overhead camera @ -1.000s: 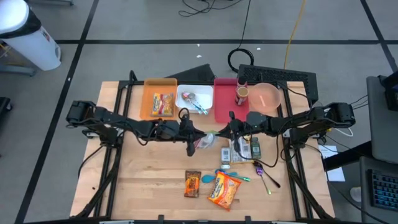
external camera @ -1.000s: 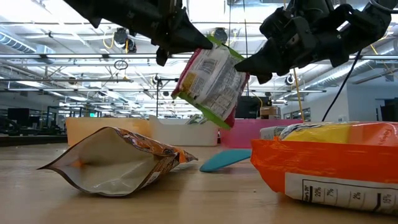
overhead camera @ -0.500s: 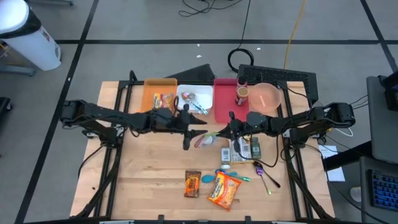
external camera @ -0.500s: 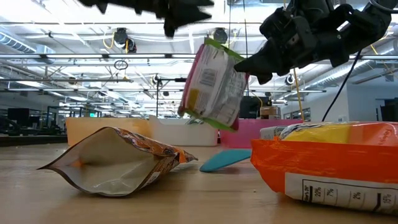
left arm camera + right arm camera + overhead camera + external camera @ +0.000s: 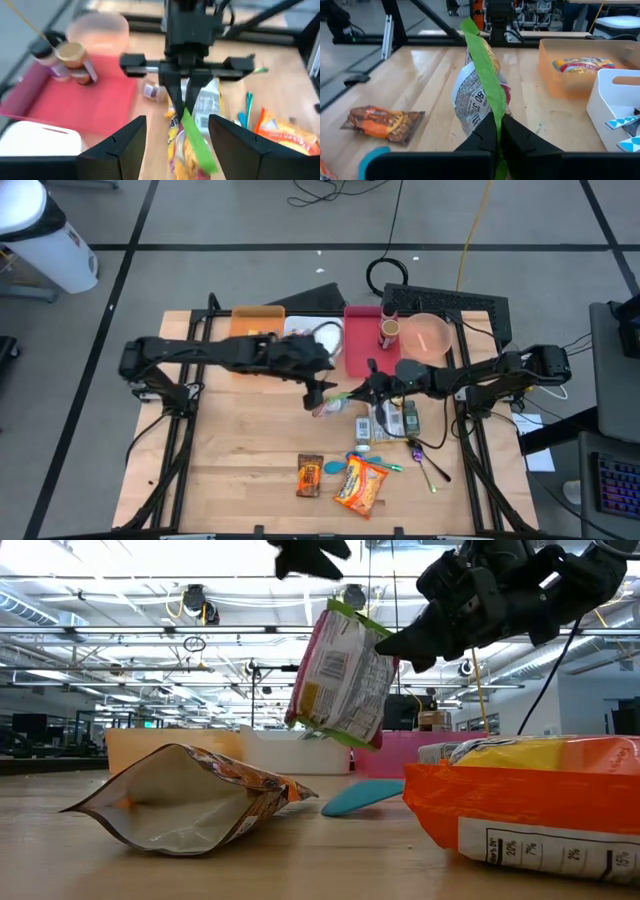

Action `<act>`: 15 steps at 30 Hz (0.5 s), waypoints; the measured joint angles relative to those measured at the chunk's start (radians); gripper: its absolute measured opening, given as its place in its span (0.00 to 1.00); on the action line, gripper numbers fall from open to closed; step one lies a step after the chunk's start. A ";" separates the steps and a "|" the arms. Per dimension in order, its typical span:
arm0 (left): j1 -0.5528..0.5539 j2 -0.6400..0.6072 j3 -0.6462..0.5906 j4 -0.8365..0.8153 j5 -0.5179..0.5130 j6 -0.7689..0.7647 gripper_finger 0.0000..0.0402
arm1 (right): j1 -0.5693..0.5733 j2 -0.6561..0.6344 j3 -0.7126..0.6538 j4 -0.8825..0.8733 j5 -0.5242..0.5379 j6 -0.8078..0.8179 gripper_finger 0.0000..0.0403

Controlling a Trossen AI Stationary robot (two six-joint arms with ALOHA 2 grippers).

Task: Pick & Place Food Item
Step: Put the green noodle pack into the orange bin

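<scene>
A snack bag (image 5: 340, 675) with a white and pink face and a green edge hangs above the middle of the table (image 5: 240, 470). My right gripper (image 5: 496, 131) is shut on it, reaching in level from the table's right side (image 5: 352, 393). My left gripper (image 5: 177, 122) is open and empty. It hovers above and just left of the bag (image 5: 320, 387), at the top of the low view (image 5: 312, 552), touching nothing. My right gripper pinches the bag's green sealed edge (image 5: 490, 107) between its two fingers. The fingers come in about level from the table's right side (image 5: 400, 640). The bag hangs tilted below them, its lower end (image 5: 335, 730) clear of the table.
An orange bin (image 5: 575, 70) with a packet, a white bin (image 5: 615, 100), a red tray (image 5: 362, 348) with a jar (image 5: 388, 332) and a pink bowl (image 5: 428, 337) line the far side. Snack bags (image 5: 310, 476) (image 5: 360, 485), packets (image 5: 385, 420) and spoons (image 5: 430, 465) lie nearer.
My left gripper has let go of the bag and has risen up and away from it, toward the far edge. The bag has stayed in my right gripper; its lower end has swung down, so it hangs more upright.
</scene>
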 joint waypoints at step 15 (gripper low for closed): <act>0.061 0.224 0.100 -0.108 0.170 0.016 0.56 | 0.000 0.000 0.058 -0.100 -0.001 -0.089 0.00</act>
